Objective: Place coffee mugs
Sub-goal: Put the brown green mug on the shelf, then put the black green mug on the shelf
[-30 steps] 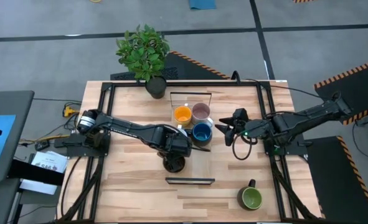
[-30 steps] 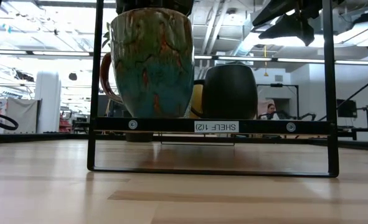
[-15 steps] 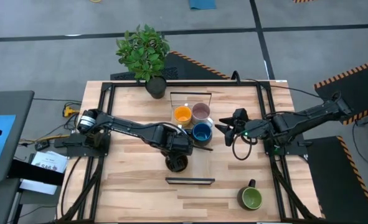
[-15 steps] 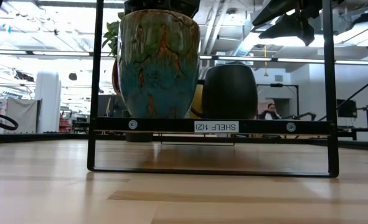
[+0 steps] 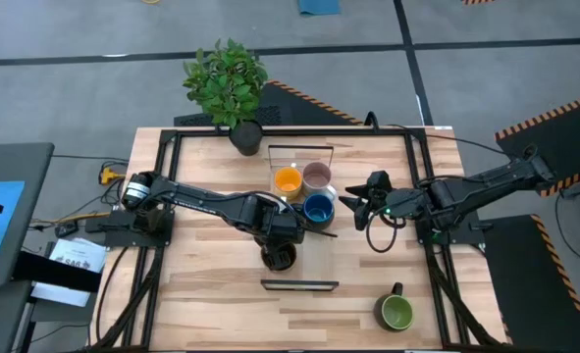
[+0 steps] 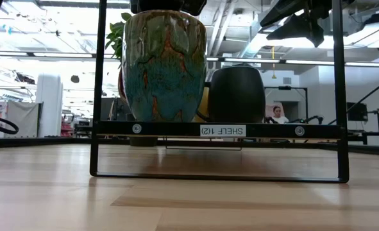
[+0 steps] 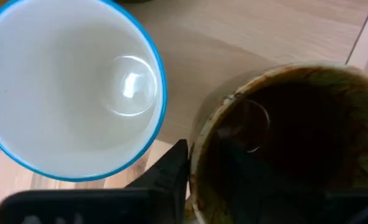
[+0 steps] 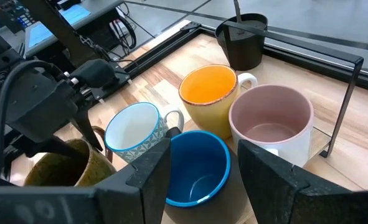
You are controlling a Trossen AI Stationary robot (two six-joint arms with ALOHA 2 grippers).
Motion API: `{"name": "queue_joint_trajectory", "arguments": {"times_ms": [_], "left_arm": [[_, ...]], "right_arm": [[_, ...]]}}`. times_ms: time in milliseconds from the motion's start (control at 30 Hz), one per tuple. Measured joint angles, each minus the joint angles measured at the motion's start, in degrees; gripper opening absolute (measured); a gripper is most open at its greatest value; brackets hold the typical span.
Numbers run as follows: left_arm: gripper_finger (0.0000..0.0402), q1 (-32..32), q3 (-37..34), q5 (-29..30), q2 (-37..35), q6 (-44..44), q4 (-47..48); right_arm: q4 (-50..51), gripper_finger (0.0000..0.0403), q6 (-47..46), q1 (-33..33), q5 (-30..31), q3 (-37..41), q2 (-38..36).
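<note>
The brown mug (image 5: pixel 278 258) stands upright at mid-table under my left gripper (image 5: pixel 278 235), which is starting to open. The low view shows its glazed wall (image 6: pixel 163 64) behind a black shelf bar that hides its base. Just beyond it, the orange mug (image 8: pixel 212 87), pale pink mug (image 8: pixel 271 118), white mug (image 8: pixel 137 130) and dark blue mug (image 8: pixel 196 165) stand close together on their bases. The green mug (image 5: pixel 395 312) stands alone near the table's near right corner. My right gripper (image 5: pixel 351 206) hovers open, right of the cluster. My left gripper comes at the brown mug from above, pointing down, at the rim (image 7: pixel 199 155) on the side next to the white mug (image 7: pixel 71 87). One finger (image 7: pixel 171 177) lies against the outside of that wall; the other is hidden. The mug stays upright; whether its base is off the table I cannot tell.
A low black shelf frame (image 5: pixel 299 284) stands just nearer than the brown mug, and a taller frame (image 5: pixel 299 149) stands behind the cluster. A potted plant (image 5: pixel 227 80) sits at the far edge. Bare wood lies left of the cluster and along the near edge.
My left gripper has turned the brown mug about its upright axis. Its handle, which stuck out to the left in the low view, has swung round behind the body. The mug has also shifted slightly toward the table's right. My right arm has kept still.
</note>
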State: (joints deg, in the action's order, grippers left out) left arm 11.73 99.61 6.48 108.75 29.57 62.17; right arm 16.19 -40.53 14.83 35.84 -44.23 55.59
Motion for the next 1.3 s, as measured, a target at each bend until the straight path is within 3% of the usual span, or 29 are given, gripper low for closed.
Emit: {"name": "queue_joint_trajectory", "arguments": {"times_ms": [333,533,733,833,933,1000,1167,1300], "left_arm": [[0.0180,-0.3,0.1,-2.8,0.0,0.1,0.2],[0.0203,-1.4,0.1,-6.1,-1.8,-0.5,2.6],[0.0204,-2.5,0.1,-1.9,-8.7,-2.2,4.7],[0.0204,-2.3,-0.3,4.0,-13.8,-4.2,1.4],[0.0204,-1.0,-3.4,11.5,-19.9,-8.0,-7.1],[0.0204,-0.6,-8.0,13.1,-24.3,-10.5,-15.1],[0.0203,-0.5,-27.3,11.3,-36.0,-11.8,-39.4],[0.0203,0.3,-45.0,9.6,-44.2,-11.8,-66.7]], "right_arm": [[0.0,0.0210,0.0,0.0,0.0,0.0,0.0],[0.0,0.0210,0.0,0.0,0.0,0.0,0.0],[-0.1,0.0210,0.0,0.0,0.0,0.0,0.0],[-0.1,0.0210,0.0,0.0,0.0,0.0,0.0],[-0.3,0.0210,0.0,0.0,0.0,0.0,0.0],[-0.8,0.0210,0.0,0.0,0.0,0.0,0.0],[-2.5,0.0210,0.5,0.0,0.0,0.0,0.0],[-2.7,0.0210,0.5,0.0,0.0,0.0,0.0]]}}
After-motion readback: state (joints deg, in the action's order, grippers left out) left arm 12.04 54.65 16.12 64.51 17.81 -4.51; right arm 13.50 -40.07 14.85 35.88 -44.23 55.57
